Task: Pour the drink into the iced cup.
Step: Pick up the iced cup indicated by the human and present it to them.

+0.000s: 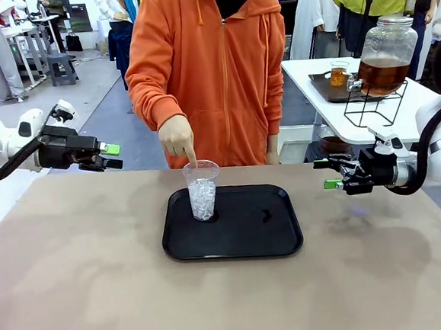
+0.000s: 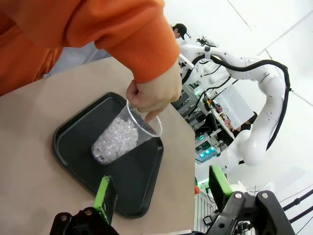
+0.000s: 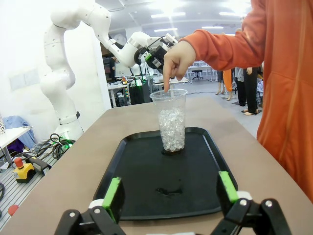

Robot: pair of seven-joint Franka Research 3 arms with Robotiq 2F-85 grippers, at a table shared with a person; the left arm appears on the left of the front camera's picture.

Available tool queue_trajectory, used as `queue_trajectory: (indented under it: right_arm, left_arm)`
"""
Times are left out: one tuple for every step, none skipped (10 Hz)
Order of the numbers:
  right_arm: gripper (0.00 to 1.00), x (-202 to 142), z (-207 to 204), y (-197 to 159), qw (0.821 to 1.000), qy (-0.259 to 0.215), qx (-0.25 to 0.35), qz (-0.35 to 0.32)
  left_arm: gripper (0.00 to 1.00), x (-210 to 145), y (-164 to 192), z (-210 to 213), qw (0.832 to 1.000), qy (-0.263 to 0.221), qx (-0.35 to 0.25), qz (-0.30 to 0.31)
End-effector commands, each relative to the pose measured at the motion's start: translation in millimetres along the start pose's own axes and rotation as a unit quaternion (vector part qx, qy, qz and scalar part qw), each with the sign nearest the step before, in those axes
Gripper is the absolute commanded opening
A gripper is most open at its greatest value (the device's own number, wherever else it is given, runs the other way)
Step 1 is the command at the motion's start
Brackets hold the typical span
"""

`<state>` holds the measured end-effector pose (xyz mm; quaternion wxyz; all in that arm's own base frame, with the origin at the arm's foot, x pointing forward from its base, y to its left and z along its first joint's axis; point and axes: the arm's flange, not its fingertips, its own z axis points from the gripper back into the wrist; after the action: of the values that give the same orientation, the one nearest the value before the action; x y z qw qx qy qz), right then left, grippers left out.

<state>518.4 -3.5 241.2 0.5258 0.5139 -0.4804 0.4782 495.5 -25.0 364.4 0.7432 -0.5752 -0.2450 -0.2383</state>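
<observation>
The iced cup [image 1: 202,189], clear plastic with ice filling most of it, stands upright at the left end of a black tray [image 1: 272,237]. The person's hand [image 1: 178,136] points down, its index finger at the cup's rim. The drink [image 1: 382,73], amber liquid, sits in a glass dispenser jar on a white side table at the back right. My left gripper [image 1: 114,156] hovers open to the cup's left, above the table. My right gripper [image 1: 327,173] hovers open right of the tray. The left wrist view shows the cup [image 2: 120,138] beyond my open left gripper [image 2: 161,188]. The right wrist view shows the cup [image 3: 171,125] beyond my open right gripper [image 3: 168,188].
A person in an orange hoodie [image 1: 220,65] stands at the far edge. A small glass [image 1: 339,74] of amber liquid rests on a dark tray beside the jar. A small dark spot [image 3: 168,191] lies on the tray near its middle. Brown tabletop [image 1: 100,281] surrounds the tray.
</observation>
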Motion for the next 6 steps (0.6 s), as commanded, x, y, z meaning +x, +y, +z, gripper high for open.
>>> queue_trajectory:
  right_arm:
    - [1.0, 3, -1, -1, 1.0, -0.002, -0.001, 0.003]
    - [1.0, 3, -1, -1, 1.0, -0.002, -0.001, 0.003]
    - [1.0, 3, -1, -1, 1.0, -0.002, -0.001, 0.003]
    - [1.0, 3, -1, -1, 1.0, -0.002, -0.001, 0.003]
    - [1.0, 3, -1, -1, 1.0, -0.002, -0.001, 0.003]
    - [1.0, 3, -1, -1, 1.0, -0.002, -0.001, 0.003]
  left_arm:
    - [1.0, -1, 0, 0, 1.0, 0.0, 0.0, -0.004]
    - [1.0, -3, 7, -7, 0.996, -0.003, -0.028, -0.084]
    - [1.0, -7, 11, -15, 0.986, 0.013, -0.036, -0.165]
    - [1.0, -13, 11, -22, 0.971, 0.024, -0.044, -0.233]
    - [1.0, -20, 9, -31, 0.959, 0.036, -0.032, -0.278]
    - [1.0, -28, 7, -39, 0.947, 0.043, -0.028, -0.318]
